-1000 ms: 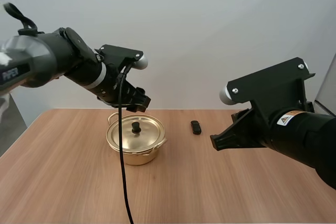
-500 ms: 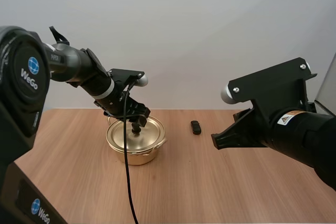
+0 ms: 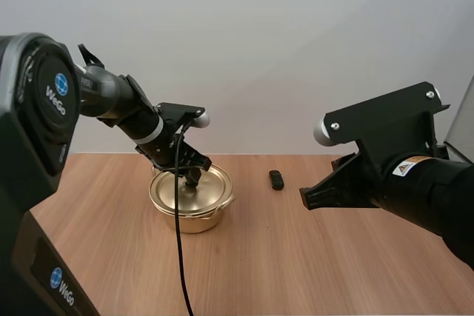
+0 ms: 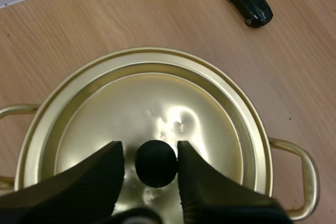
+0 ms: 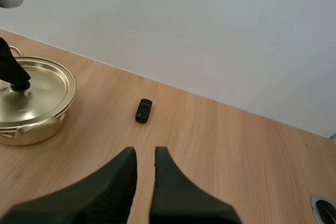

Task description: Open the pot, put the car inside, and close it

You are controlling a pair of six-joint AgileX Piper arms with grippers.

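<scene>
High view first: the gold pot (image 3: 191, 209) sits on the wooden table (image 3: 311, 257) with its lid (image 3: 215, 183) on. It's shiny and brassy, with a loop handle (image 4: 303, 174) at each side. Down on the middle of that lid is the left gripper (image 3: 194, 177).

Left wrist view gives the detail. The round black knob (image 4: 155, 162) sits between the two fingers (image 4: 94, 177), with the jaws set just wider than the knob. One finger is against it and a sliver of gold lid shows at the other, so it's not clamped.

And the car (image 3: 276, 179)? It's small, black and glossy, with pale hubs, and it lies on the table to the right of the pot, apart from it.

The right gripper (image 5: 144, 153) hangs above the table, farther from the pot than the car is. Its jaws are narrowly parted and hold nothing.
</scene>
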